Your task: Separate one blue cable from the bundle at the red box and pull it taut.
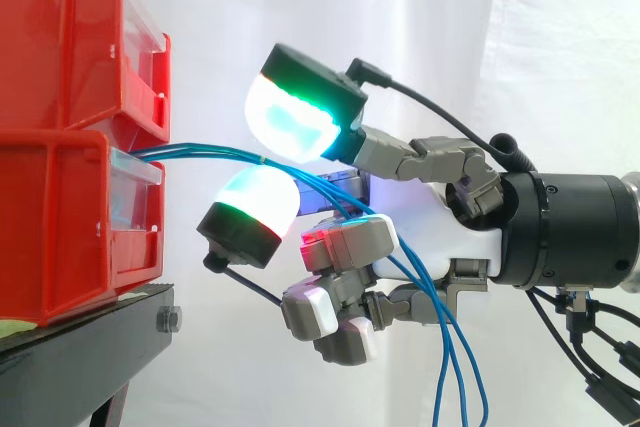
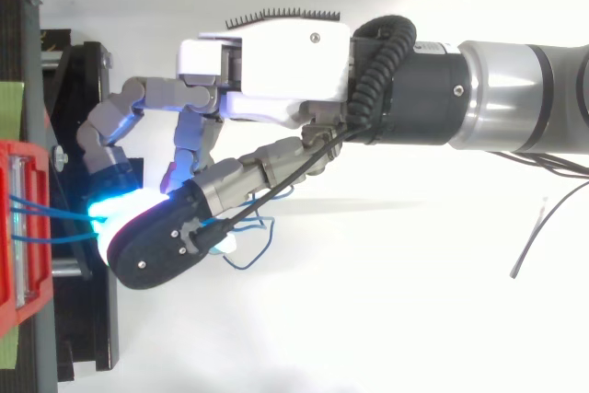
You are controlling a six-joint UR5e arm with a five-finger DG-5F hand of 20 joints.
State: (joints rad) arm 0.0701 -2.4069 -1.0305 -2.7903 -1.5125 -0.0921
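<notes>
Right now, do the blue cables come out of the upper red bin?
No, the blue cables leave the lower bin, beneath the upper bin.

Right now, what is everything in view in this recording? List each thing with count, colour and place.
red bins: two, red, stacked on the stand at the side view's left
blue cables: at least three, blue, running from the lower bin's front, between the hand's pads, then hanging below the palm
stand: one, black, under the bins
curtain: one, white, behind everything
hand: one, white and grey, right of the bins, glowing pads pinching the cables from above and below
arm: one, black and silver, entering from the right
</notes>
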